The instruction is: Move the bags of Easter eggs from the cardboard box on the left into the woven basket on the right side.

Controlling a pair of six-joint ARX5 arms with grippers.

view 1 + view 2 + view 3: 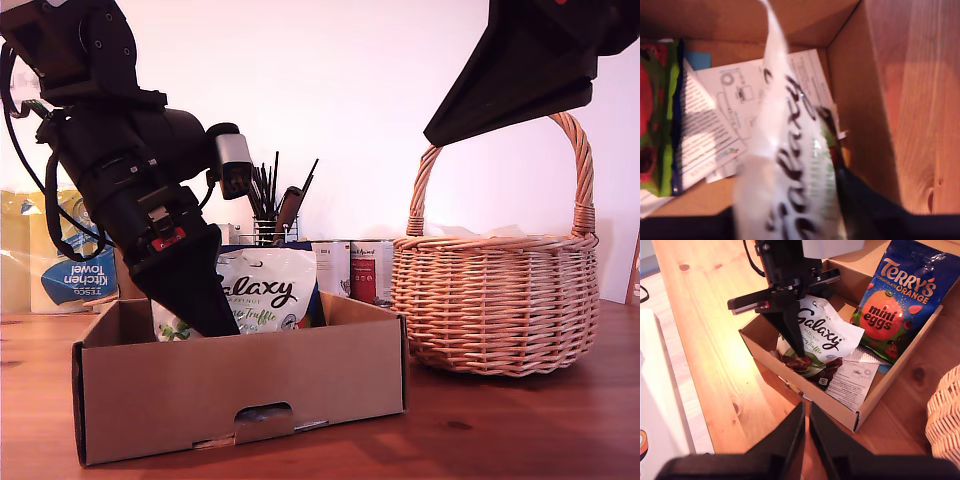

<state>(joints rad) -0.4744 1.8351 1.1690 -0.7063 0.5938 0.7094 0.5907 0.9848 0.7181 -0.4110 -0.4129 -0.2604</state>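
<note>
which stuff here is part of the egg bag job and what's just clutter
Job:
- Galaxy bag, clamped in my first gripper
- Terry's bag
- cardboard box
- basket

Clutter:
- kitchen towel pack
- tins
- utensil holder
- paper leaflet in the box

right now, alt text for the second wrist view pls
My first gripper pinches a white Galaxy bag inside the cardboard box, beside a blue Terry's Orange mini eggs bag. My second gripper hangs shut above the wooden table.
</note>
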